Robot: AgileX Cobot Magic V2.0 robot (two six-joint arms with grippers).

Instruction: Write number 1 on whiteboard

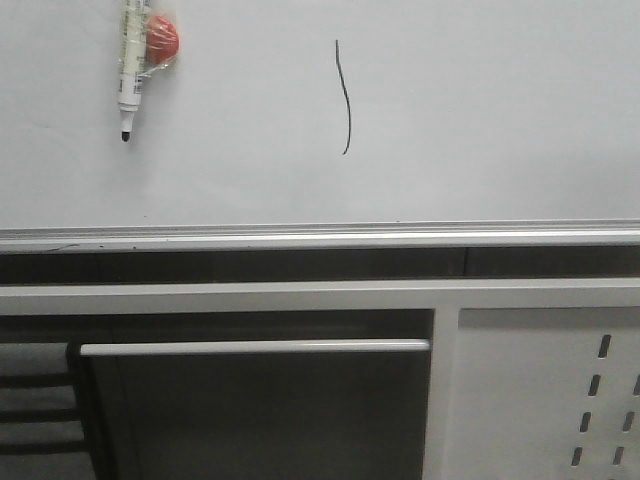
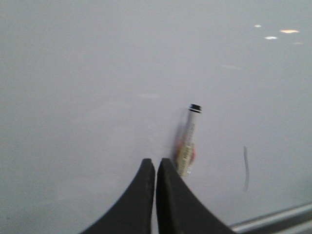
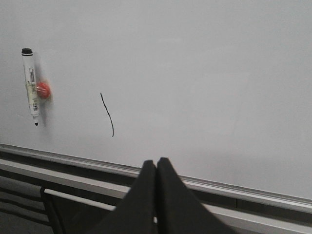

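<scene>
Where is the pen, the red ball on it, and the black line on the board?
marker pen [image 1: 130, 60], front view, middle of its white barrel.
red ball [image 1: 163, 40], front view, its round middle.
number 1 [image 1: 346, 100], front view, midway along the stroke.

Neither arm shows in the front view. In the left wrist view, the left gripper [image 2: 155, 168] has its two dark fingers pressed together, tips meeting with only a thin seam between them and nothing held. In the right wrist view, the right gripper [image 3: 156, 165] looks the same: both dark fingers closed tip to tip, nothing between them. No wrist or arm links appear in either wrist view.
</scene>
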